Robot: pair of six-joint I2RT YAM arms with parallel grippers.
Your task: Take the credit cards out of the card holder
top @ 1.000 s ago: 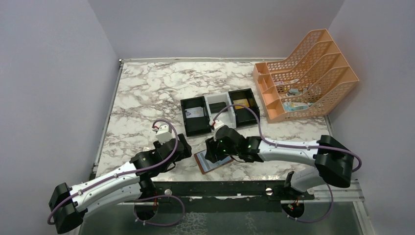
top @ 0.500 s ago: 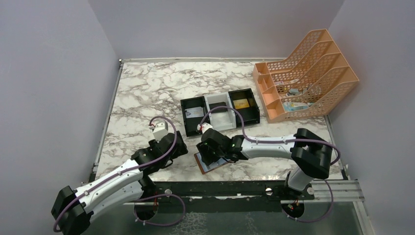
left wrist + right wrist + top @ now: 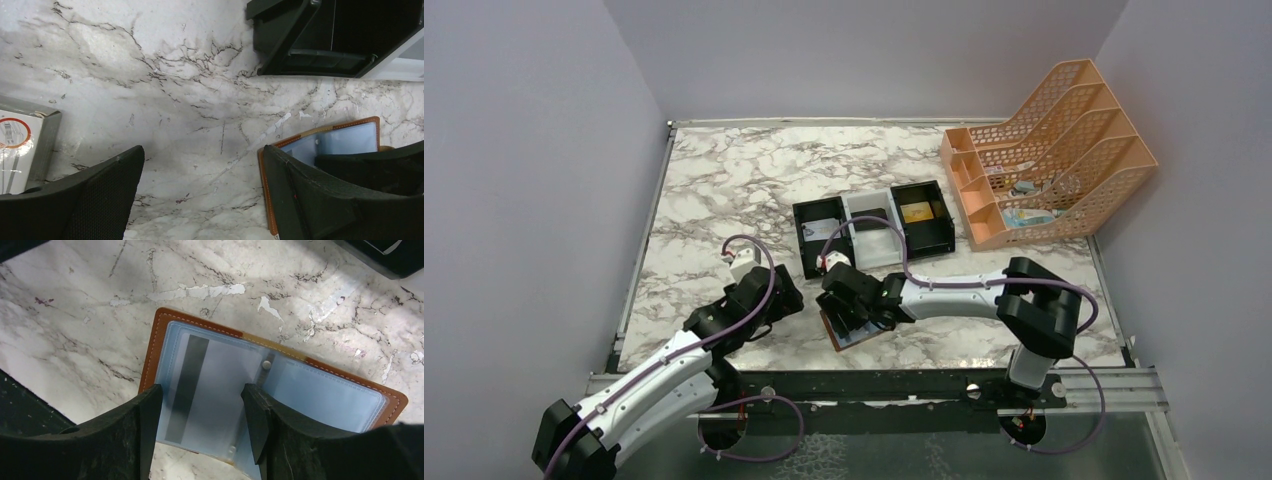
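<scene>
The brown card holder (image 3: 165, 335) lies open and flat on the marble near the front edge, pale blue pockets up. One credit card (image 3: 210, 385) with a dark stripe sits inside its left pocket. My right gripper (image 3: 202, 405) is open just above that pocket, one finger at each side of the card, gripping nothing. In the top view the right gripper (image 3: 844, 303) covers most of the card holder (image 3: 861, 337). My left gripper (image 3: 200, 175) is open over bare marble just left of the holder (image 3: 345, 140), its right finger overlapping the holder's left edge.
A black-and-white three-compartment tray (image 3: 802, 213) stands behind the holder, with a pale card (image 3: 822, 229) at its left and a gold card (image 3: 915, 212) at its right. An orange file rack (image 3: 1049, 150) fills the back right. A white box with a red mark (image 3: 20, 150) lies left of my left gripper.
My right gripper has come down over the holder's left pocket and opened wider. The left arm has shifted a little left and back.
</scene>
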